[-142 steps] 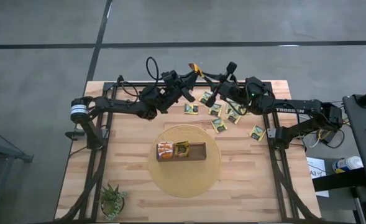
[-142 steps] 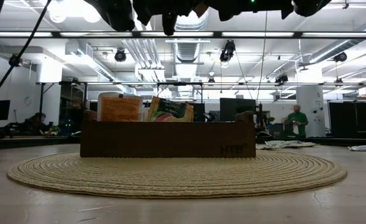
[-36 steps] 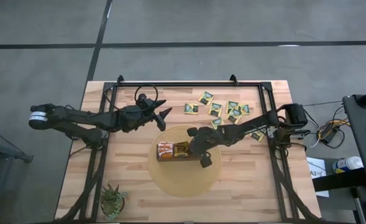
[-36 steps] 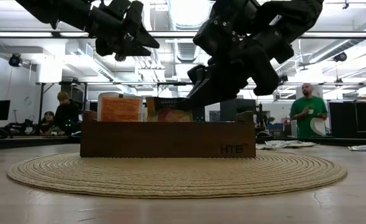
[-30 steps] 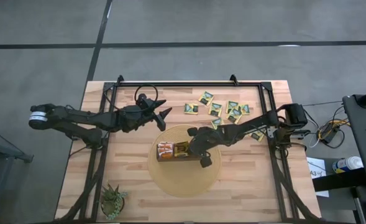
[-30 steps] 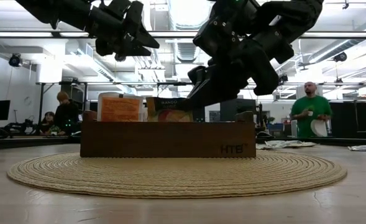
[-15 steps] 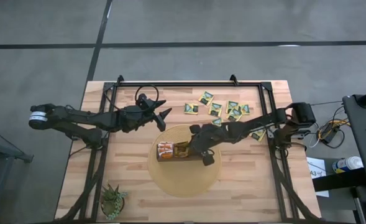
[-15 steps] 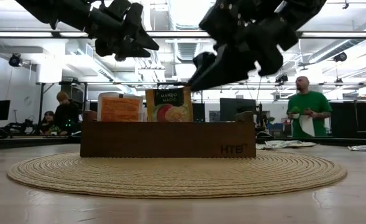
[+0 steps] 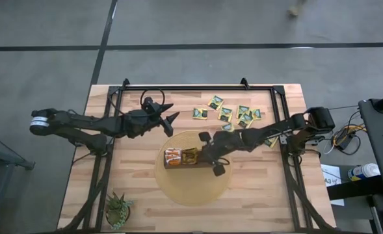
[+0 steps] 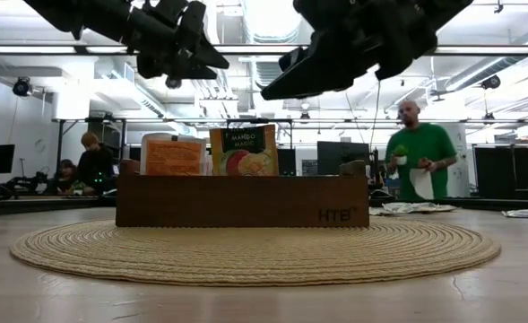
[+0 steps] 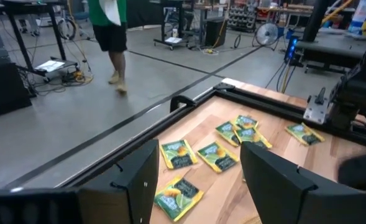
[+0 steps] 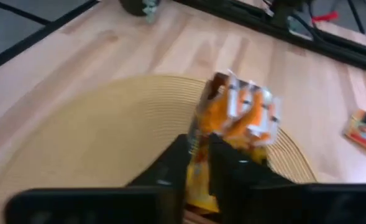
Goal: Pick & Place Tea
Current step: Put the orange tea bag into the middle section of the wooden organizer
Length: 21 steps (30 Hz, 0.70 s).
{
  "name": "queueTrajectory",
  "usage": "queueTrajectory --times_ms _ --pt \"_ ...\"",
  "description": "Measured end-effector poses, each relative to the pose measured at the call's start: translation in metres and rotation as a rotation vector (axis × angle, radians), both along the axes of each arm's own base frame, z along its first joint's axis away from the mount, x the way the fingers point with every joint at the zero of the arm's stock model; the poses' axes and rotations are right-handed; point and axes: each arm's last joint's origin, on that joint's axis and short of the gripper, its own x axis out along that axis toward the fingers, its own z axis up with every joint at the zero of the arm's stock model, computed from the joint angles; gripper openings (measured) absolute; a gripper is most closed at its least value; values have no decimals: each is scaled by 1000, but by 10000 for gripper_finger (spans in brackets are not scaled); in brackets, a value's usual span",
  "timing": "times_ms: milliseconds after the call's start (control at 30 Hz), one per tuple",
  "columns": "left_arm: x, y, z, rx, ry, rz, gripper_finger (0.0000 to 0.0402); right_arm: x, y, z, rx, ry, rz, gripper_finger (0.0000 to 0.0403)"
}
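Risen off the "MANGO MAGIC" sachet [image 10: 244, 151] in the "HTB" box [image 10: 242, 200], right pincer [image 10: 277, 90] nearly closed.

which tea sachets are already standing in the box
Several stand upright in the long dark-brown wooden box: the bright orange sachets and the green-and-yellow mango sachets beside them. The others lie flat on the table.
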Motion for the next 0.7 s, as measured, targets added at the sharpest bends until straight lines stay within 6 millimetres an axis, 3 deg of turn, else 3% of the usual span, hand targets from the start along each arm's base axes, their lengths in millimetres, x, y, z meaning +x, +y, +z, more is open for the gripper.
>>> queueTrajectory --times_ms 67,200,567,700 --pt "0 0 2 1 -9 2 220 0 6 1 -5 -19 21 20" --pt "0 0 4 8 -8 2 220 2 13 0 18 -39 31 10" --pt "0 0 5 8 -13 3 220 26 20 -38 43 64 -57 8" --pt "0 0 5 6 -14 3 220 34 18 -47 13 84 -187 8"
